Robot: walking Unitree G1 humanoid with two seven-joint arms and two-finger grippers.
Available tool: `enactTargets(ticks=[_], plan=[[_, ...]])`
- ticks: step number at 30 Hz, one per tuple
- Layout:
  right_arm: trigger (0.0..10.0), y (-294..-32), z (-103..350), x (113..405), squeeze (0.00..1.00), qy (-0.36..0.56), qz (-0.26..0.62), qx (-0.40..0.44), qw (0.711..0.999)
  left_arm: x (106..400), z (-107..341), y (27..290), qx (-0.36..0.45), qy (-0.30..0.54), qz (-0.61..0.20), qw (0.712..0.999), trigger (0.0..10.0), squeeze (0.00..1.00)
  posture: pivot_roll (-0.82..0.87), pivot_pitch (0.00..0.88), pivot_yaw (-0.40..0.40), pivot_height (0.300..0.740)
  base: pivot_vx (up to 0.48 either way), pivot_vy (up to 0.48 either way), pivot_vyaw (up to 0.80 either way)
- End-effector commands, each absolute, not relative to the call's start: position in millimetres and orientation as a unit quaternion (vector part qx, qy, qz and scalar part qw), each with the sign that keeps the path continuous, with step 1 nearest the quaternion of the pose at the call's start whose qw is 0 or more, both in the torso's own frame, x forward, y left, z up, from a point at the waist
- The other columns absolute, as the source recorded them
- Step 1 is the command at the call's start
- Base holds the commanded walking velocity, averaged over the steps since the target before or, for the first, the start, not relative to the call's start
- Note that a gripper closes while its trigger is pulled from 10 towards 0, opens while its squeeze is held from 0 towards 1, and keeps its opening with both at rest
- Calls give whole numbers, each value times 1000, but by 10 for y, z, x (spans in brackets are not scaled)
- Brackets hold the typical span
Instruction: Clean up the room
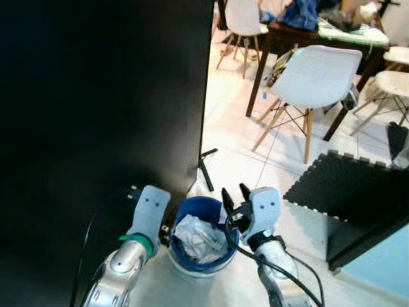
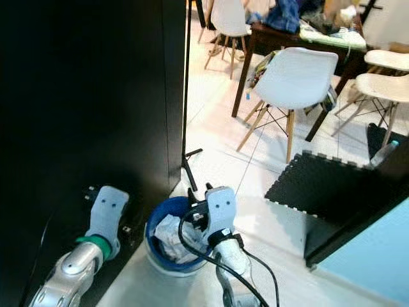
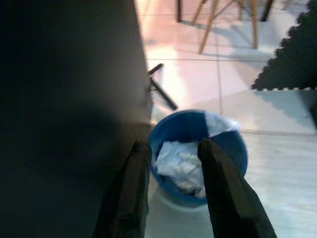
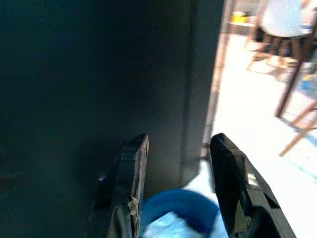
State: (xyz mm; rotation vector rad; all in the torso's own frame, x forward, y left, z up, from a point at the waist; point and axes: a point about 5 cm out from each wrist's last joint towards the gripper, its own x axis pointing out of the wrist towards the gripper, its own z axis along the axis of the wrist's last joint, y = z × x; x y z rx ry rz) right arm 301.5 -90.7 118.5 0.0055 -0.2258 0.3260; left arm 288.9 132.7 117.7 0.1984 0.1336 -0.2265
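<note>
A blue bin (image 1: 192, 211) stands on the pale tiled floor right below me, against the foot of a tall black panel. Crumpled white paper (image 1: 199, 238) lies inside it. My left gripper (image 3: 171, 146) hangs open just left of the bin's rim, its fingers (image 3: 131, 173) apart with nothing between them, close to the panel. My right gripper (image 1: 234, 195) is open above the bin's right rim, fingers pointing up and away, holding nothing. In the right wrist view the fingers (image 4: 131, 173) frame the bin (image 4: 183, 203) and the dark panel.
The black panel (image 1: 96, 96) fills the left side, and its metal foot (image 1: 206, 169) sticks out onto the floor. A white chair (image 1: 316, 73) and a dark table (image 1: 291, 32) piled with clothes stand ahead. A black foam mat (image 1: 345, 185) lies to the right.
</note>
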Motion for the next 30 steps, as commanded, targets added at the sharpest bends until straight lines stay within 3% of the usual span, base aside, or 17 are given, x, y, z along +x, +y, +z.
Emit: enactTargets(ticks=[1, 10, 30], plan=[[10000, -931, 1132, 2996, 0, -99, 158, 3, 983, 2857, 1115, 1307, 97, 78, -116, 985, 10000, 0, -59, 98, 55, 733, -461, 0, 0], [10000, -937, 1116, 2999, 0, -90, 155, 3, 984, 2864, 1111, 1305, 97, 79, -117, 985, 10000, 0, -59, 98, 55, 733, -351, 0, 0], [10000, -956, 1092, 3015, 0, -75, 150, 11, 986, 2876, 1098, 1281, 85, 88, -122, 985, 10000, 0, -61, 88, 53, 733, 0, 0, -800]])
